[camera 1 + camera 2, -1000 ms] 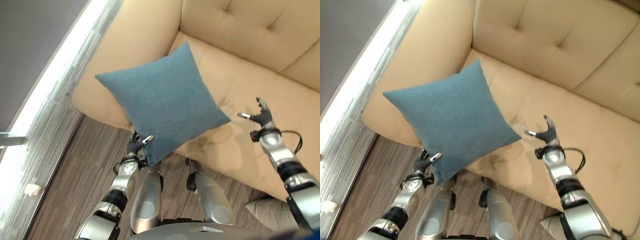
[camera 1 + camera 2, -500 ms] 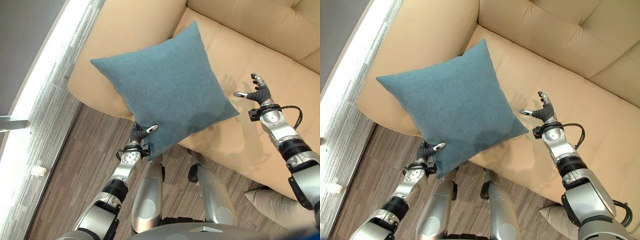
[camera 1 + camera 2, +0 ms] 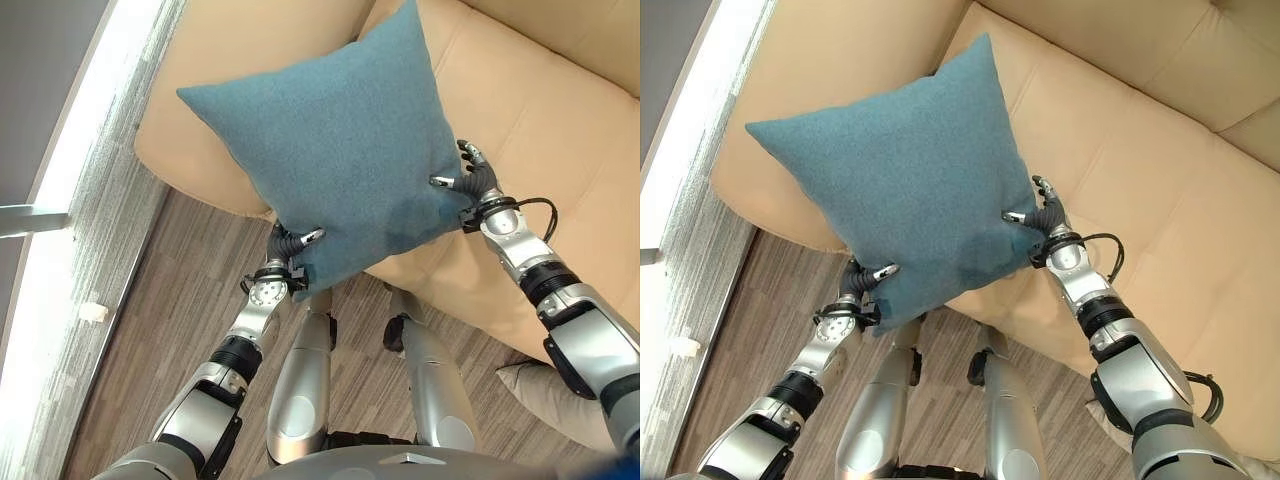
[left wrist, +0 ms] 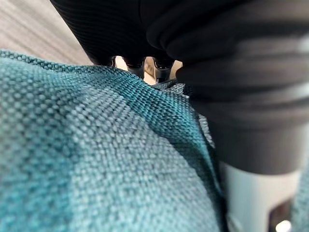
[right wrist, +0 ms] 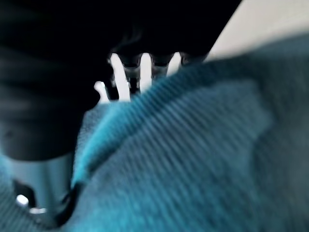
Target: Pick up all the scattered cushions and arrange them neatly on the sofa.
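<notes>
A teal-blue cushion (image 3: 345, 150) lies on the tan sofa (image 3: 560, 110), one corner over the front edge, covering part of its armrest and seat. My left hand (image 3: 283, 262) is open around the cushion's lowest corner, thumb on the front and fingers behind the cloth. My right hand (image 3: 478, 185) is open around the cushion's right corner, thumb tip on the front face and fingers round the edge. The left wrist view has teal weave (image 4: 96, 154) pressed against the hand's cover. In the right wrist view the cushion's edge (image 5: 193, 159) lies between the thumb and the silver fingers (image 5: 145, 72).
A beige cushion (image 3: 565, 405) lies on the wood floor (image 3: 160, 320) at the lower right, beside the sofa's front edge. The sofa's armrest (image 3: 230, 50) is at the left. A pale lit strip runs along the wall (image 3: 60, 240) on the far left.
My right hand has swung left from above the seat to the cushion's right corner. The left hand has stayed open around its corner. The camera has shifted.
</notes>
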You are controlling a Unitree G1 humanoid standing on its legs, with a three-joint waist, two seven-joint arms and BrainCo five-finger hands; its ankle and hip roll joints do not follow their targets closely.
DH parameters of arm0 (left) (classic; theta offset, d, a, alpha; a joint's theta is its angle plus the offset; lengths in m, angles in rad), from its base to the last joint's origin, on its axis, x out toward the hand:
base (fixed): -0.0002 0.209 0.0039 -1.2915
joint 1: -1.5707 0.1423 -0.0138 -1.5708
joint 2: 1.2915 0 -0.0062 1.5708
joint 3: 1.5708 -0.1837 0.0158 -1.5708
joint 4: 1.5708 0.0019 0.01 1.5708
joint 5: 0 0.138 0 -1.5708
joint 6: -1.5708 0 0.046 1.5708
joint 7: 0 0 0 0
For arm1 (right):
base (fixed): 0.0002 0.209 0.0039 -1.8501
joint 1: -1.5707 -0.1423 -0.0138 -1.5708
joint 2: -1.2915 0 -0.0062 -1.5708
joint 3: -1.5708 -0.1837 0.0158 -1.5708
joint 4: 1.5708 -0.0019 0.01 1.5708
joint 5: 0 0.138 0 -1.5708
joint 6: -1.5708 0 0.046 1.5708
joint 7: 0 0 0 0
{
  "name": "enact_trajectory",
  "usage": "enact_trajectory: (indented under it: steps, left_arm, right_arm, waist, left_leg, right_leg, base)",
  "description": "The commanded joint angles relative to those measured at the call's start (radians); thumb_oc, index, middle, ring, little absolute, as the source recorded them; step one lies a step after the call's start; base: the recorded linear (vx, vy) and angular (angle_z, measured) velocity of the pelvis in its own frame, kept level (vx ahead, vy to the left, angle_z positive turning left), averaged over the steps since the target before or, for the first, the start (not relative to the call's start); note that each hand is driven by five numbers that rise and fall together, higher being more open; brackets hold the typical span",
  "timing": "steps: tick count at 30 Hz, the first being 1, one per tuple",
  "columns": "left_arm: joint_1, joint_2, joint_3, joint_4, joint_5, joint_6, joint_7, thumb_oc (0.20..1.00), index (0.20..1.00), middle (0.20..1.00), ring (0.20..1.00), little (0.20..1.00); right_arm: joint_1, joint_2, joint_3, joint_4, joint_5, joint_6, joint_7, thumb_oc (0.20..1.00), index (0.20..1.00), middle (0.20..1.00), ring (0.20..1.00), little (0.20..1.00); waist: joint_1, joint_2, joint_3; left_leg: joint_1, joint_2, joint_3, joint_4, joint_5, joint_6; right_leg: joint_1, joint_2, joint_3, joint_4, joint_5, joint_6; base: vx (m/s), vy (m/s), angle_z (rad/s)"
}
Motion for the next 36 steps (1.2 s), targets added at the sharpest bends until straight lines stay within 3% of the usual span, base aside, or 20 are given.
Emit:
enact_trajectory:
  steps: [1, 2, 3, 4, 5, 6, 12, 15, 19, 22, 23, 27, 36]
  left_arm:
    - [-0.142, -0.091, -0.031, -0.061, -0.041, -0.097, 0.019, 1.000, 1.000, 1.000, 1.000, 1.000]
    - [-0.154, -0.117, -0.025, -0.037, -0.059, -0.105, 0.045, 1.000, 1.000, 1.000, 1.000, 1.000]
    - [-0.152, -0.124, -0.026, -0.033, -0.064, -0.108, 0.051, 1.000, 1.000, 1.000, 1.000, 1.000]
    - [-0.146, -0.134, -0.026, -0.026, -0.077, -0.108, 0.053, 0.470, 0.470, 0.470, 0.470, 0.470]
    - [-0.142, -0.143, -0.028, -0.022, -0.090, -0.109, 0.052, 0.200, 0.200, 0.200, 0.200, 0.200]
    - [-0.125, -0.155, -0.030, -0.025, -0.107, -0.112, 0.047, 0.200, 0.200, 0.200, 0.200, 0.200]
    - [-0.015, -0.157, -0.019, -0.065, -0.107, -0.100, 0.037, 0.200, 0.200, 0.200, 0.200, 0.200]
    - [0.109, -0.138, 0.008, -0.129, -0.111, -0.084, 0.025, 0.200, 0.200, 0.200, 0.200, 0.200]
    - [0.206, -0.105, 0.043, -0.183, -0.108, -0.065, 0.010, 0.200, 0.200, 0.200, 0.200, 0.200]
    - [0.280, -0.090, 0.061, -0.211, -0.107, -0.050, -0.010, 0.200, 0.200, 0.200, 0.200, 0.200]
    - [0.344, -0.068, 0.075, -0.251, -0.104, -0.041, -0.033, 0.200, 0.200, 0.200, 0.200, 0.200]
    - [0.389, -0.055, 0.078, -0.278, -0.095, -0.026, -0.058, 0.200, 0.200, 0.200, 0.200, 0.200]
    - [0.472, -0.017, 0.090, -0.332, -0.019, 0.001, -0.108, 0.200, 0.200, 0.200, 0.200, 0.200]
  right_arm:
    - [0.006, 0.079, 0.050, -0.027, -0.015, -0.048, 0.006, 1.000, 1.000, 1.000, 1.000, 1.000]
    - [0.043, 0.169, 0.019, -0.034, 0.044, -0.067, -0.005, 1.000, 1.000, 1.000, 1.000, 1.000]
    - [0.052, 0.191, 0.011, -0.041, 0.064, -0.076, -0.009, 0.944, 0.944, 0.944, 0.944, 0.944]
    - [0.063, 0.211, 0.008, -0.051, 0.076, -0.083, -0.015, 0.561, 0.561, 0.561, 0.561, 0.561]
    - [0.074, 0.226, 0.004, -0.062, 0.088, -0.091, -0.013, 0.235, 0.235, 0.235, 0.235, 0.235]
    - [0.101, 0.250, 0.004, -0.100, 0.106, -0.104, -0.010, 0.200, 0.200, 0.200, 0.200, 0.200]
    - [0.248, 0.278, -0.032, -0.251, 0.151, -0.138, 0.002, 0.200, 0.200, 0.200, 0.200, 0.200]
    - [0.391, 0.278, -0.052, -0.351, 0.153, -0.137, 0.022, 0.200, 0.200, 0.200, 0.200, 0.200]
    - [0.495, 0.249, -0.083, -0.416, 0.145, -0.121, 0.046, 0.200, 0.200, 0.200, 0.200, 0.200]
    - [0.556, 0.230, -0.102, -0.446, 0.130, -0.109, 0.066, 0.200, 0.200, 0.200, 0.200, 0.200]
    - [0.608, 0.212, -0.120, -0.479, 0.111, -0.097, 0.084, 0.200, 0.200, 0.200, 0.200, 0.200]
    - [0.668, 0.201, -0.155, -0.508, 0.101, -0.089, 0.099, 0.200, 0.200, 0.200, 0.200, 0.200]
    - [0.738, 0.197, -0.204, -0.583, 0.043, -0.070, 0.118, 0.200, 0.200, 0.200, 0.200, 0.200]
  waist:
    - [-0.019, 0.027, -0.019]
    - [-0.029, 0.029, -0.019]
    - [-0.032, 0.029, -0.020]
    - [-0.035, 0.028, -0.021]
    - [-0.039, 0.027, -0.022]
    - [-0.045, 0.023, -0.025]
    - [-0.068, -0.007, -0.056]
    - [-0.082, -0.047, -0.107]
    - [-0.093, -0.070, -0.160]
    - [-0.100, -0.075, -0.192]
    - [-0.100, -0.078, -0.219]
    - [-0.109, -0.077, -0.251]
    - [-0.131, -0.064, -0.309]
  left_leg:
    - [-0.016, 0.013, 0.085, 0.011, -0.002, -0.046]
    - [-0.002, 0.011, 0.084, 0.007, -0.006, -0.045]
    - [0.006, 0.009, 0.085, 0.005, -0.008, -0.044]
    - [0.015, 0.007, 0.086, 0.003, -0.010, -0.044]
    - [0.025, 0.006, 0.086, 0.003, -0.013, -0.044]
    - [0.046, 0.007, 0.087, 0.003, -0.019, -0.045]
    - [0.138, 0.018, 0.100, 0.003, -0.046, -0.043]
    - [0.221, 0.026, 0.124, 0.003, -0.080, -0.024]
    - [0.291, 0.021, 0.149, 0.003, -0.111, -0.001]
    - [0.348, 0.013, 0.161, 0.005, -0.141, 0.019]
    - [0.401, 0.002, 0.162, 0.019, -0.178, 0.037]
    - [0.430, -0.007, 0.170, 0.045, -0.207, 0.047]
    - [0.519, -0.054, 0.282, 0.042, -0.271, 0.100]
  right_leg:
    - [-0.017, -0.053, 0.014, 0.133, -0.183, 0.080]
    - [-0.001, -0.051, 0.018, 0.125, -0.185, 0.079]
    - [0.008, -0.050, 0.020, 0.121, -0.184, 0.078]
    - [0.018, -0.050, 0.021, 0.117, -0.184, 0.078]
    - [0.031, -0.050, 0.021, 0.113, -0.184, 0.077]
    - [0.057, -0.050, 0.022, 0.104, -0.184, 0.077]
    - [0.169, -0.046, 0.028, 0.069, -0.185, 0.078]
    - [0.249, -0.033, 0.049, 0.035, -0.177, 0.085]
    - [0.309, -0.025, 0.071, 0.024, -0.182, 0.091]
    - [0.353, -0.022, 0.098, 0.026, -0.191, 0.091]
    - [0.389, -0.016, 0.149, 0.024, -0.192, 0.095]
    - [0.419, -0.023, 0.175, 0.019, -0.187, 0.103]
    - [0.415, -0.063, 0.281, 0.031, -0.128, 0.181]
  base:
    - [0.00, 0.000, 0.00]
    - [0.00, 0.000, 0.00]
    - [0.00, 0.000, 0.00]
    - [0.00, 0.000, 0.00]
    - [0.03, 0.029, -0.02]
    - [0.06, 0.040, -0.01]
    - [0.06, 0.042, 0.00]
    - [0.11, 0.044, -0.10]
    - [0.10, 0.063, -0.23]
    - [0.11, 0.138, -0.35]
    - [0.09, 0.233, -0.40]
    - [0.05, 0.165, -0.46]
    - [-0.01, 0.183, -0.53]
